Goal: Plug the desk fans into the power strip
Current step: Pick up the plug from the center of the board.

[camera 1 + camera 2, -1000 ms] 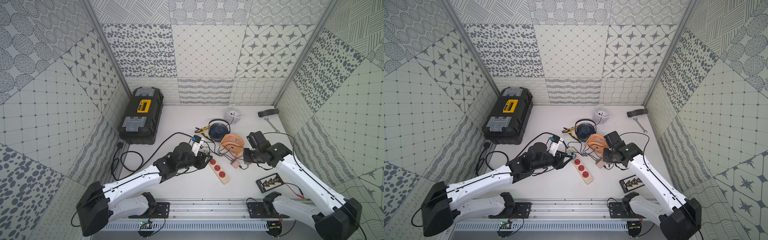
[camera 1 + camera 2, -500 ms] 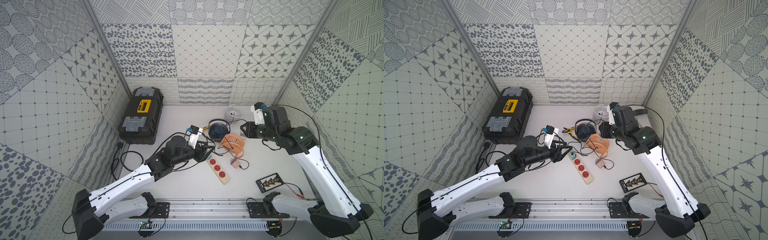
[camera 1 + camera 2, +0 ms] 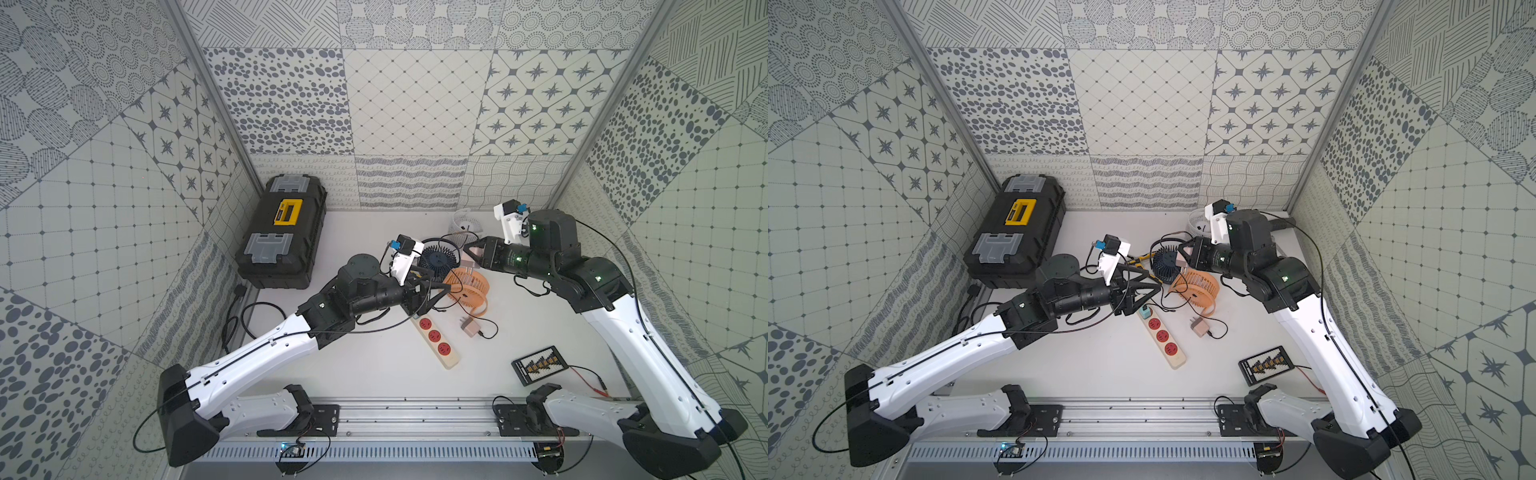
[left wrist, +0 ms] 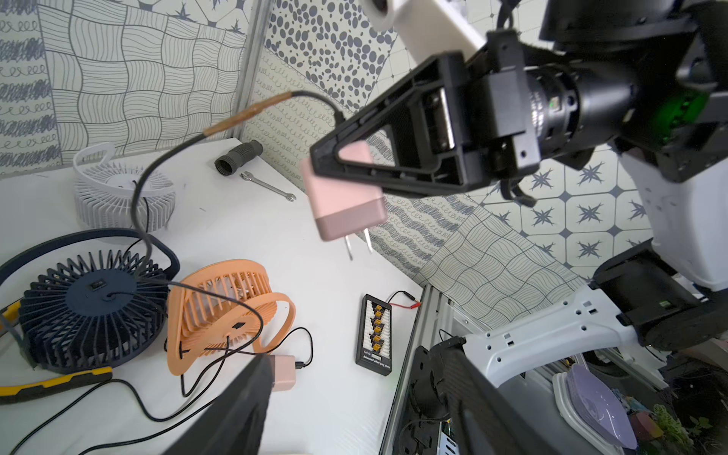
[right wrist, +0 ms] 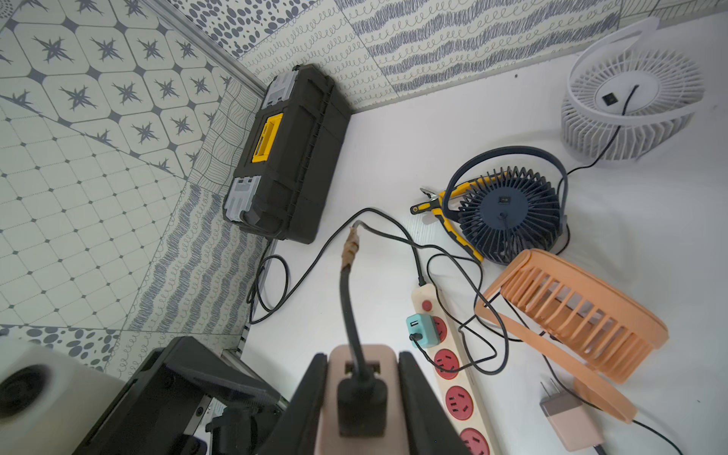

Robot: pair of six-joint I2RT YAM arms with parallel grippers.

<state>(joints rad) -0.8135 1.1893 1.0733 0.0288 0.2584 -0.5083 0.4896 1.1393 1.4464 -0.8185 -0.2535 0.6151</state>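
Note:
The cream power strip [image 3: 446, 360] [image 3: 1177, 360] [image 5: 427, 293] lies on the white table with three red sockets free and a teal adapter [image 3: 1145, 311] [image 5: 422, 330] plugged in near its button end. My right gripper [image 3: 466, 252] [image 3: 1180, 252] [image 4: 335, 167] [image 5: 360, 394] hangs in the air over the fans, shut on a pink plug [image 4: 342, 205] [image 5: 356, 356] with a black cable. A navy fan [image 3: 438, 258] [image 4: 90, 311], an orange fan [image 3: 468, 289] [image 4: 220, 311] and a white fan [image 3: 465, 220] [image 4: 118, 193] sit together. My left gripper [image 3: 434, 301] [image 3: 1148, 297] [image 4: 354, 413] is open and empty above the strip's far end.
A second pink plug [image 3: 469, 330] [image 5: 571, 421] lies right of the strip. A black toolbox [image 3: 282, 232] stands at the back left. Yellow pliers [image 5: 445, 214] lie by the navy fan. A black connector board [image 3: 540, 365] sits front right; a wrench [image 4: 268, 185] and black tube [image 4: 238, 157] lie back right.
My right arm has risen from low beside the strip to high over the fans, carrying the pink plug. My left gripper has lifted off the strip's end and opened wider.

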